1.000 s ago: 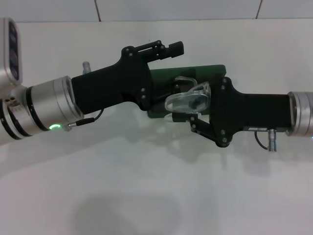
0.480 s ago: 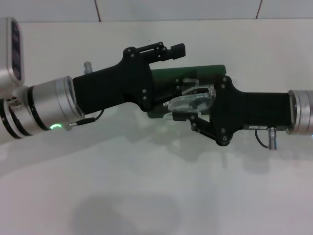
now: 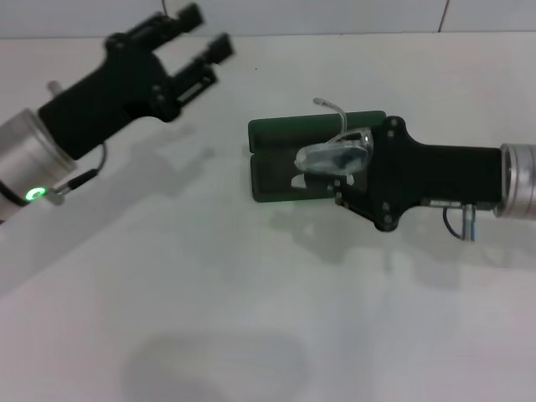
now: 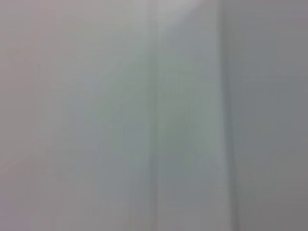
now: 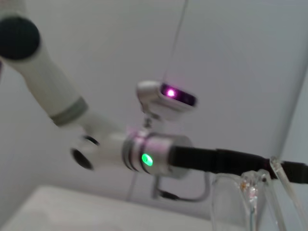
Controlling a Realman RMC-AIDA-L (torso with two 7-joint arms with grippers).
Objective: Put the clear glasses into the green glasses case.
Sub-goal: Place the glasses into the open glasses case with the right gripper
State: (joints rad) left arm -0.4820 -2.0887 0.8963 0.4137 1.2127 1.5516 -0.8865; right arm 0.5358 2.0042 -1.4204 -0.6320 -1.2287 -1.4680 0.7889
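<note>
On the white table (image 3: 251, 318), right of centre in the head view, the green case (image 3: 276, 134) lies open, its lid spread toward the far side and its dark-lined tray facing up on the near side. Over the tray's right end the right gripper (image 3: 345, 172) reaches in from the right, its black body level above the table, its fingers clamped on the clear glasses (image 3: 333, 156). They sit tilted over the case's right half, lens toward the case's middle, one clear temple arm curving up and back above the lid. Whether they touch the lining I cannot tell. Far off at the table's far-left corner the left gripper (image 3: 201, 38) hangs well apart from the case, its two black fingers spread with open space between them and nothing held, pointing toward the back wall (image 3: 293, 15). A green light glows on the left wrist ring. From the right wrist camera, the clear frame (image 5: 255, 192) stands close in the foreground, with the left arm (image 5: 159, 156) stretched across behind it. The left wrist camera gives only a blank pale blur.
</note>
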